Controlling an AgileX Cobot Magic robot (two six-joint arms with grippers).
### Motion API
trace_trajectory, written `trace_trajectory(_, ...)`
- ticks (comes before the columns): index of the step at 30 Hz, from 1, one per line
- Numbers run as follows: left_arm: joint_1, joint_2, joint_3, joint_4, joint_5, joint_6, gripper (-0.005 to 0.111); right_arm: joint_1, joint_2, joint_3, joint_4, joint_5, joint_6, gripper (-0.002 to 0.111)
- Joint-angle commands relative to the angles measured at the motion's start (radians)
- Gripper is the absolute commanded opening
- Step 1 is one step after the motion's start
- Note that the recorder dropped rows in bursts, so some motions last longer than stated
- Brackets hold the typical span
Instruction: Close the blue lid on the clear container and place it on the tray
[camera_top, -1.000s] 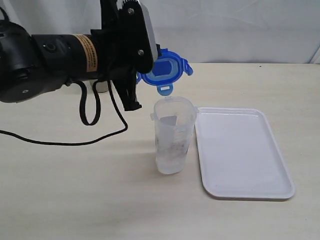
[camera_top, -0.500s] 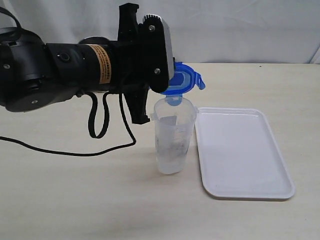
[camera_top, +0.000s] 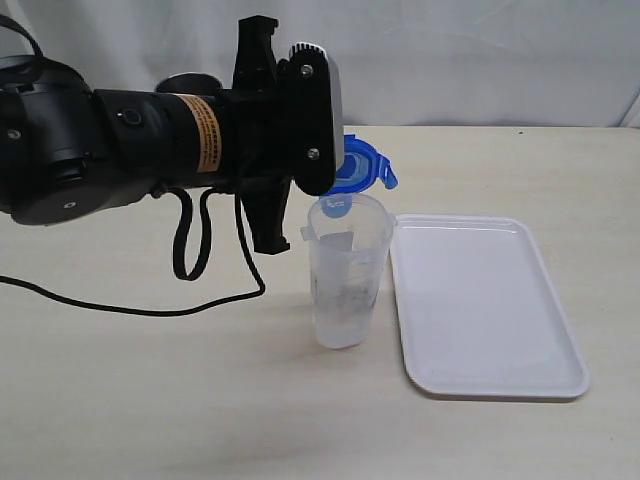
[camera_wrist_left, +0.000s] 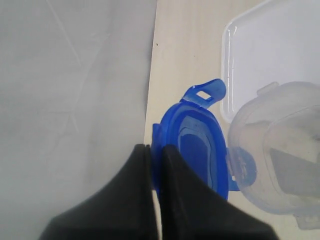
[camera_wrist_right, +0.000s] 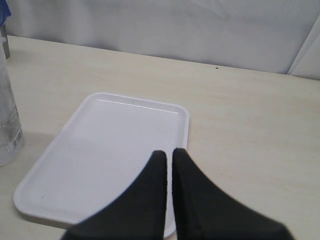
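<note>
The clear container (camera_top: 347, 270) stands upright on the table just left of the white tray (camera_top: 484, 300). My left gripper (camera_wrist_left: 155, 147) is shut on the edge of the blue lid (camera_wrist_left: 196, 147), which hangs tilted over the container's far rim (camera_wrist_left: 280, 155); one lid flap (camera_top: 336, 207) dips inside the mouth. In the exterior view the lid (camera_top: 362, 168) peeks out from behind the left arm's wrist. My right gripper (camera_wrist_right: 169, 152) is shut on nothing and hovers clear of the tray. The exterior view does not show the right arm.
The left arm's black cable (camera_top: 190, 270) loops down onto the table left of the container. A dark round object (camera_top: 190, 84) sits behind the left arm, mostly hidden. The container's side (camera_wrist_right: 7, 125) stands at the edge of the right wrist view.
The left gripper carried the lid rightward and down from behind the container to over its mouth; in the last half second the lid shifted slightly left. The right gripper looks unchanged.
</note>
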Motion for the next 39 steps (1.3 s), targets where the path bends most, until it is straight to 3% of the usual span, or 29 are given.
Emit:
trace_trajectory(1,-0.002,-0.007,-0.002,-0.004,-0.016,0.0,0.0,0.003,-0.004,0.004,0.002,-0.004,-0.004,0.005)
trace_trajectory(16,-0.002,-0.021,-0.002,-0.004,-0.049,0.02,0.0,0.003,-0.004,0.004,0.002,-0.004,-0.004,0.005)
trace_trajectory(24,-0.002,-0.044,-0.002,-0.004,0.058,0.02,0.0,0.003,-0.004,0.004,0.002,-0.004,-0.004,0.005)
trace_trajectory(39,-0.002,-0.084,-0.002,-0.06,0.053,0.0,0.0,0.003,-0.004,0.004,0.002,-0.004,-0.004,0.005)
